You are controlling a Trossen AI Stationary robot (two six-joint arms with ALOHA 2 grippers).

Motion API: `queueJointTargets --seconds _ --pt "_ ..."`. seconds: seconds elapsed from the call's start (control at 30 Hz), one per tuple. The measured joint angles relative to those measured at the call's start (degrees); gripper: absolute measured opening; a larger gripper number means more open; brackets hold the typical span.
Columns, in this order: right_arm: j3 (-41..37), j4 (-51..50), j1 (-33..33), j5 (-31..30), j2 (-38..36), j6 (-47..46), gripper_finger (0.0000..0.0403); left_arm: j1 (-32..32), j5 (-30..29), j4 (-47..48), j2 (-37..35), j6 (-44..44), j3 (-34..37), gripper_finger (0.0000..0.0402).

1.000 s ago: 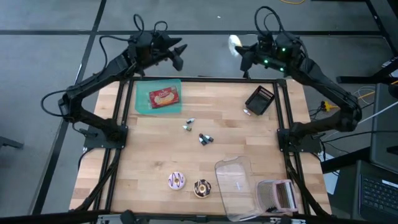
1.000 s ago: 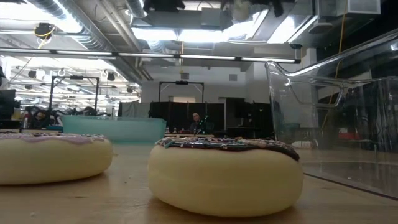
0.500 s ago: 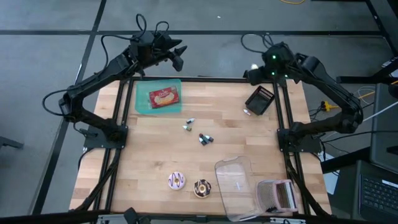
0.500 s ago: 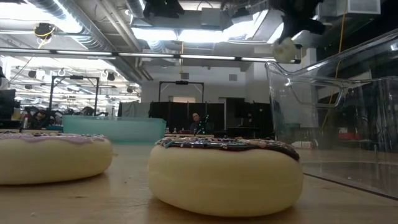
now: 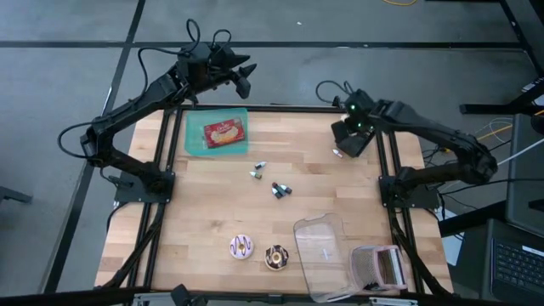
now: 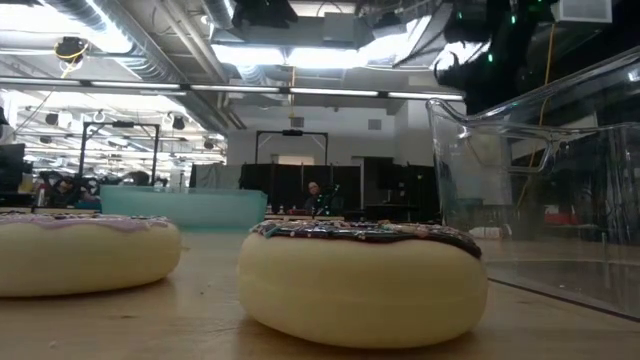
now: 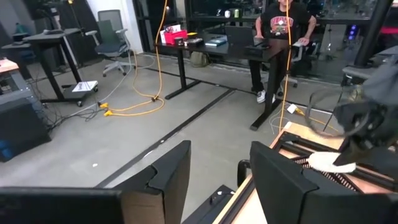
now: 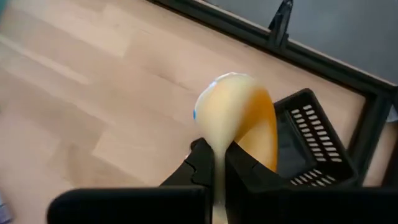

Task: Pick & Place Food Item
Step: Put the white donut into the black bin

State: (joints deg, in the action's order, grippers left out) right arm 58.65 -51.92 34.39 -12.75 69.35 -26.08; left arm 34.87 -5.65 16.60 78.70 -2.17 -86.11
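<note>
The right gripper (image 8: 214, 163), clenched on a pale food item, has swung in from beyond the counter (image 5: 212, 195) to hover over the black basket (image 5: 354, 138), suggesting placement is near.

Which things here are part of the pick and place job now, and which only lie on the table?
Part of the job:
- right gripper, jaws shut on the pale food item
- black basket, just beneath it

Only lying about:
- teal tray with packaged snack
- two donuts
- small wrapped pieces
- clear container
- left gripper, jaws open, beyond the table edge
</note>
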Motion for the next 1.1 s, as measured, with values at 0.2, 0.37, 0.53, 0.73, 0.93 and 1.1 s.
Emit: queueJointTargets --seconds 0.2,0.37,0.53,0.73,0.93,1.1 --pt "-6.9 2.2 0.0 -1.4 -0.1 -1.8 0.001 0.0 0.6 0.3 0.0 0.2 0.0 0.0164" --pt "-9.6 3.2 0.1 -3.7 -0.1 -1.8 0.001 0.0 0.7 0.5 0.0 0.5 0.0 0.0164" --pt "-11.0 3.9 1.8 -4.9 -0.1 0.2 0.001 0.0 0.6 0.8 0.0 1.0 0.0 0.0164" --pt "-13.1 6.6 3.7 -5.7 -0.1 1.7 0.001 0.0 0.6 1.9 0.0 1.6 0.0 0.0164" --pt "-15.1 8.5 4.4 -5.7 -0.1 1.7 0.001 0.0 0.6 2.0 0.0 2.1 0.0 0.0164" --pt "-16.1 9.1 4.6 -6.8 -0.1 1.7 0.001 0.0 0.6 2.0 0.0 2.3 0.0 0.0164"
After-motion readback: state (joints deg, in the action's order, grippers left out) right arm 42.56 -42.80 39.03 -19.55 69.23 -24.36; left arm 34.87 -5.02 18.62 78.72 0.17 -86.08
